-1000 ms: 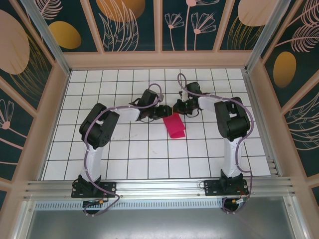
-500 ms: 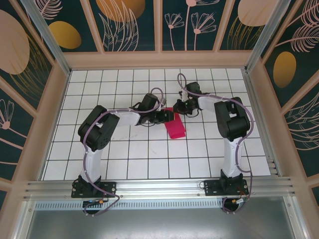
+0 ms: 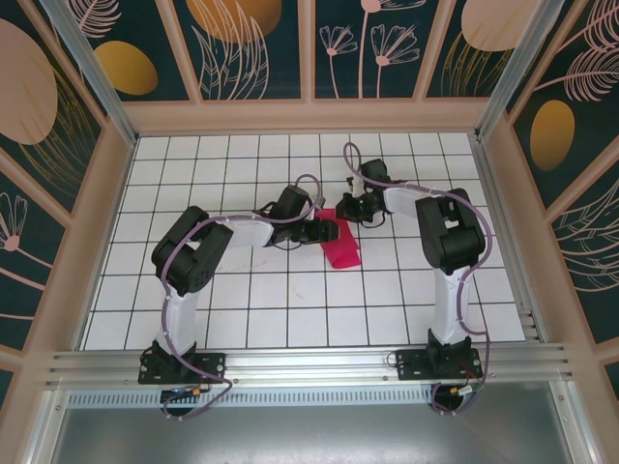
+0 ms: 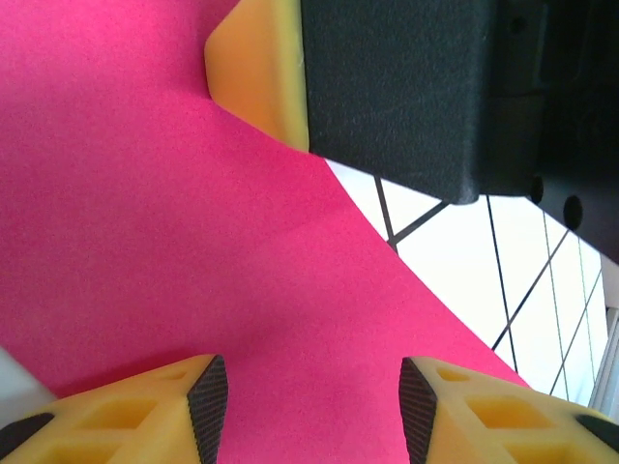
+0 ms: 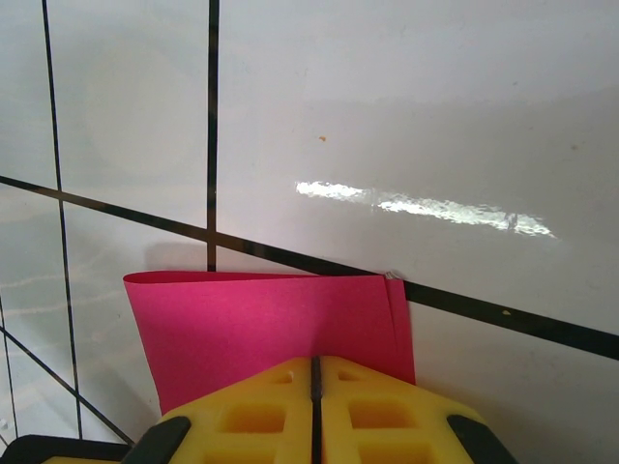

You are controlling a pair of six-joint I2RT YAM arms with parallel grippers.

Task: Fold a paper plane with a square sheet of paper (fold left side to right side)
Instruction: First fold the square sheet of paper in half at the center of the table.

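Top cam: gridded white table (image 3: 242, 290), folded square sheet of paper (image 3: 340, 247) mid-table between both arms; left wrist cam adds left hand (image 4: 309, 396) spread open over it, right wrist cam right hand (image 5: 314, 372) pinching its edge.

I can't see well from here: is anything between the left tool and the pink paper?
Nothing visible is. The left tool, its jaws apart, faces bare pink paper directly. The right tool is shut on one edge of the paper, further along the sheet, not in between.
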